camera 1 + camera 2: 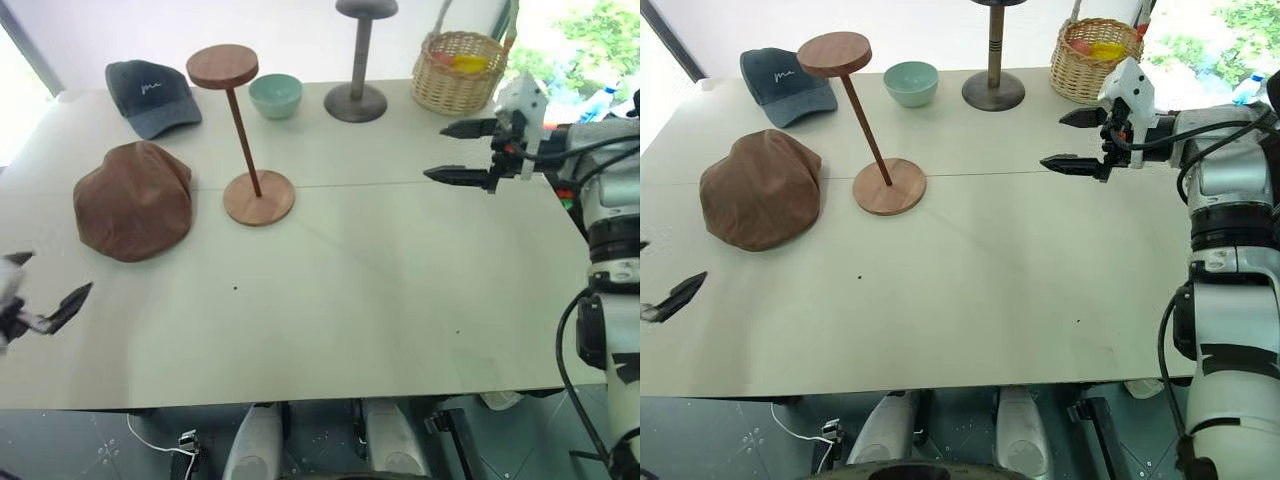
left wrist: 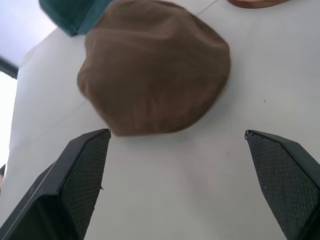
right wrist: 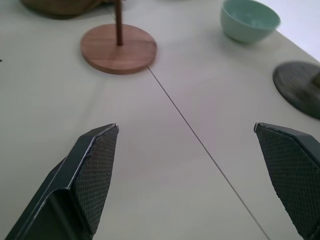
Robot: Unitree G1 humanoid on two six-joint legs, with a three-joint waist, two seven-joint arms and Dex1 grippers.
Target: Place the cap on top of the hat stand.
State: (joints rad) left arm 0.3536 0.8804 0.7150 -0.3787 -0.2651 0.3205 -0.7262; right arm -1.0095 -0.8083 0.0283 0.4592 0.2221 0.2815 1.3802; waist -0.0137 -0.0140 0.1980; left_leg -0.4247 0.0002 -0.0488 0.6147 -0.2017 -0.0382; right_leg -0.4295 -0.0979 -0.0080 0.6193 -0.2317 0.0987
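Nothing is done yet: the cap (image 1: 133, 200) lies flat on the table (image 1: 380, 290), just beside the hat stand (image 1: 245, 135), whose top disc is bare. The left gripper (image 2: 177, 185) faces the cap, seemingly short of it, jaws apart and empty; the right gripper (image 1: 462, 152) hovers spread wide, well apart.

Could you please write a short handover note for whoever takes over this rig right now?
Left gripper: open, empty, low over the table's near left edge, pointing at the cap.
Right gripper: open, empty, raised over the right side of the table.
Cap: lying flat on the table, left of the hat stand, untouched.
Hat stand: upright, top disc bare.
Done: nothing yet.
Left: grasp the cap, lift it, set it on the stand's top disc.
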